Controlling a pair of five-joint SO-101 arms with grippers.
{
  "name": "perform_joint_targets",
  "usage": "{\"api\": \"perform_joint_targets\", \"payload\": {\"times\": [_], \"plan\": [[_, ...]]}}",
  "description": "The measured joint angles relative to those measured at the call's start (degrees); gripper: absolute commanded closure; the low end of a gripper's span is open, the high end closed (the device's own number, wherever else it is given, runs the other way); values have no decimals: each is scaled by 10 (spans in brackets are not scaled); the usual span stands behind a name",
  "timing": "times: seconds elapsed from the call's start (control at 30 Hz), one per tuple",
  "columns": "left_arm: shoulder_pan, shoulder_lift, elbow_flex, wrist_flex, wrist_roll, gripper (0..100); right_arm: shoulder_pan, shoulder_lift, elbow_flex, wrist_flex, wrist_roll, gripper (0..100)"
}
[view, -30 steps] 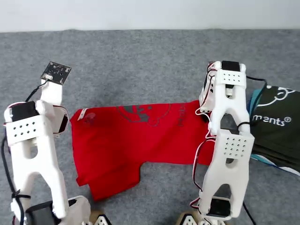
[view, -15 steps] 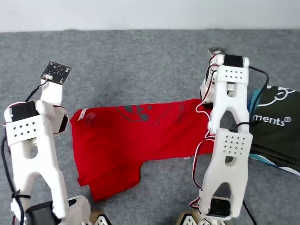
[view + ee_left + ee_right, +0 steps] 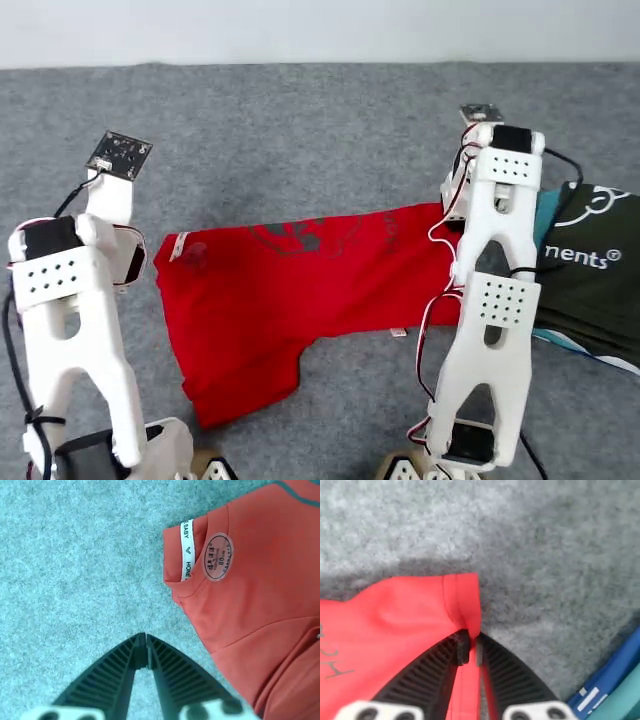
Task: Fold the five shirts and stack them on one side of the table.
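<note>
A red shirt (image 3: 290, 290) lies spread on the grey carpet between the two arms, one sleeve toward the front. My right gripper (image 3: 469, 641) is shut on the red shirt's edge (image 3: 405, 610), pinching a fold of cloth just above the carpet. In the high view that arm (image 3: 495, 270) stands over the shirt's right end. My left gripper (image 3: 146, 637) is shut with nothing in it, over bare carpet next to the shirt's collar (image 3: 260, 595) and its white label (image 3: 186, 550). The left arm (image 3: 70, 290) stands at the shirt's left edge.
A stack of folded shirts (image 3: 590, 265) lies at the right edge of the table, a dark one with white print on top and blue and teal ones beneath; its blue edge (image 3: 615, 675) is close to my right gripper. Grey carpet (image 3: 290, 130) stretches behind the shirt.
The right arm has moved right and a little back, dragging the red shirt with it; the shirt's left edge has slid right. The left arm has kept still.
</note>
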State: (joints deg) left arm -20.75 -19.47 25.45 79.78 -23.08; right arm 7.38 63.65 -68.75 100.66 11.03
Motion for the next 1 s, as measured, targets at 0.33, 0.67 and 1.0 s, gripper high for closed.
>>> {"api": "perform_joint_targets", "payload": {"times": [0.33,0.67,1.0], "plan": [[84,-1,-80,41,40,993,1,-127,84,0,36,875],[207,43,-100,42,103,992,1,-295,347,0,66,988],[240,245,-167,-8,106,993,-22,-241,406,-3,104,988]]}}
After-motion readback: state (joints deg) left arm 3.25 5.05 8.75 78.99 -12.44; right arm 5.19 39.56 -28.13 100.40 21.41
